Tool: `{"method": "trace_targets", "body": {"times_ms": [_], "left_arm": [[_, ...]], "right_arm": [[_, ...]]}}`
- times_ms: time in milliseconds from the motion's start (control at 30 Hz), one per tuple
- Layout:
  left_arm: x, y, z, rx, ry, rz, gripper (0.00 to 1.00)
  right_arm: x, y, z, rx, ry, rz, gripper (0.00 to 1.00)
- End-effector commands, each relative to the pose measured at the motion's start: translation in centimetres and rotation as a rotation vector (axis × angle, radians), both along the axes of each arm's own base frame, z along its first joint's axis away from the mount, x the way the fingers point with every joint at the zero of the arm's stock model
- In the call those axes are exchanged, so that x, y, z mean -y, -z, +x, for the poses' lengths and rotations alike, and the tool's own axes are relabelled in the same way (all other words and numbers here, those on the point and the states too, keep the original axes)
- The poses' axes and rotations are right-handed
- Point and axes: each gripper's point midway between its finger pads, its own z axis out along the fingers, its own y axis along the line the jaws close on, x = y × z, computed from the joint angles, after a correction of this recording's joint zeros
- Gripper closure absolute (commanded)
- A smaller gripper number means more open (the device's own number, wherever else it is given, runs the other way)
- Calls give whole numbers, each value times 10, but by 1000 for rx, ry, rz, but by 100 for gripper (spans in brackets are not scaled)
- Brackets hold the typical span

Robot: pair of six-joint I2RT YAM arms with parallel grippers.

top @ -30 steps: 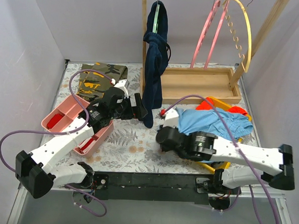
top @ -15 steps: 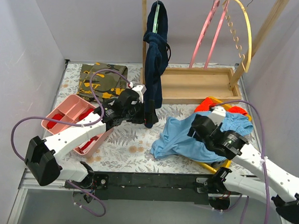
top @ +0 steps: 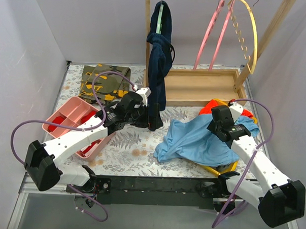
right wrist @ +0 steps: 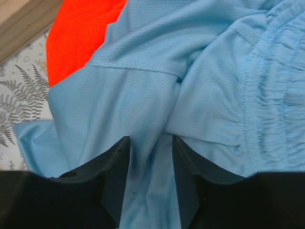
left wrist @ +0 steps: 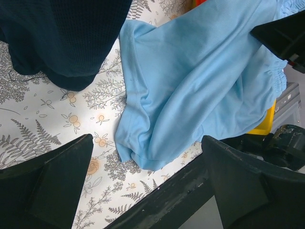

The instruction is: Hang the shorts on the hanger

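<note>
From above, the shorts [top: 197, 144] are being shown spread on the counter [top: 131, 144], well apart from the hanger [top: 254, 38] up on the rack [top: 146, 43]. The right hand [top: 221, 119] is being held over their far end, beside the orange shorts [top: 213, 105]. The left hand [top: 143, 114] is being held by the dark garment [top: 158, 59].

In the left wrist view, the left hand [left wrist: 145, 143] is being held wide open and empty above a leg hem.

In the right wrist view, the right hand [right wrist: 150, 162] is being held part-way open astride a fold, with nothing clamped. The gathered waistband [right wrist: 269, 90] is being left just beside it. That band, rather than loose cloth, looks the better thing to grip for an even lift.
</note>
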Motion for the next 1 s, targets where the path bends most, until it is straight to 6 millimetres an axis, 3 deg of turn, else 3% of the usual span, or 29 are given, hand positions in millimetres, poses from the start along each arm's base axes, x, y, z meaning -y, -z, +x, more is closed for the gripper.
{"method": "trace_targets", "body": {"times_ms": [0,33,67,233,267,333,367,433,467,500,533,567,633,667,767,867,900,967], "left_arm": [[-7,-18,-4,54,0,-24,2],[-8,-18,-3,57,-8,-20,2],[-10,-21,-4,64,-14,-24,2],[-24,-24,5,72,-114,-18,2],[-27,-25,6,69,-127,-24,2],[-34,-29,7,68,-158,-36,2],[-39,-31,11,62,-187,-45,2],[-47,-36,14,63,-216,-66,2],[-53,-36,15,60,-238,-68,2],[-57,-39,16,66,-252,-72,2],[-61,-39,18,67,-267,-71,2],[-66,-39,20,65,-284,-69,2],[-76,-40,24,61,-317,-62,2],[-79,-42,26,63,-326,-65,2],[-91,-44,30,68,-364,-64,2],[-96,-43,33,64,-371,-64,2],[-95,-41,33,60,-366,-61,2],[-87,-38,30,50,-311,-71,2]], "right_arm": [[-13,-14,20,83,-46,44,81],[-15,-20,22,100,-59,53,95],[-17,-27,22,113,-76,58,99],[-41,-78,18,180,-209,126,99],[-52,-101,16,230,-254,152,99],[-67,-116,9,237,-316,172,99],[-85,-131,3,253,-379,182,99],[-103,-140,-6,259,-427,186,99],[-128,-139,-18,246,-509,196,99],[-139,-144,-23,249,-540,204,99],[-150,-144,-29,245,-559,208,99],[-174,-137,-44,213,-641,206,99],[-196,-134,-55,206,-696,193,99],[-219,-126,-74,178,-771,184,99],[-252,-102,-103,123,-889,146,99],[-272,-60,-128,12,-1009,131,99],[-270,-48,-134,-25,-1018,117,99],[-258,-33,-136,-58,-997,80,76]]}}
